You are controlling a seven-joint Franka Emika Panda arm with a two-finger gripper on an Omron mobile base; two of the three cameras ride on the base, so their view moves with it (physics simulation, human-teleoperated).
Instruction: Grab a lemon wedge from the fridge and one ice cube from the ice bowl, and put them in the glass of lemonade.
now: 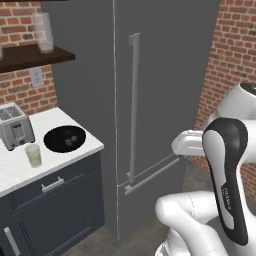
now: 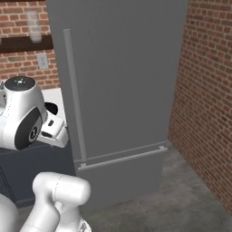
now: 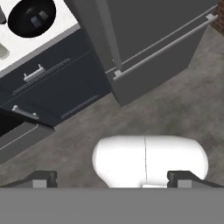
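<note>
The tall grey fridge (image 1: 165,75) (image 2: 122,68) (image 3: 153,26) stands shut, its long vertical bar handle (image 1: 134,110) (image 2: 74,95) on the door. The lemon wedge is hidden. On the white counter (image 1: 60,117) to the left lie the black ice bowl (image 1: 65,139) (image 3: 31,16), holding ice cubes (image 3: 38,17), and the small glass of lemonade (image 1: 34,155) in front of it. My gripper (image 3: 116,180) points down at the floor in front of the fridge. It is open and empty, its fingertips (image 3: 43,179) wide apart.
A silver toaster (image 1: 15,127) stands behind the glass. Frosted glasses (image 1: 44,32) sit on a dark wall shelf. Dark cabinet drawers (image 1: 50,187) (image 3: 48,83) lie under the counter. The fridge's lower drawer has a horizontal bar (image 2: 122,158) (image 3: 164,46). A brick wall (image 2: 204,90) closes the right side.
</note>
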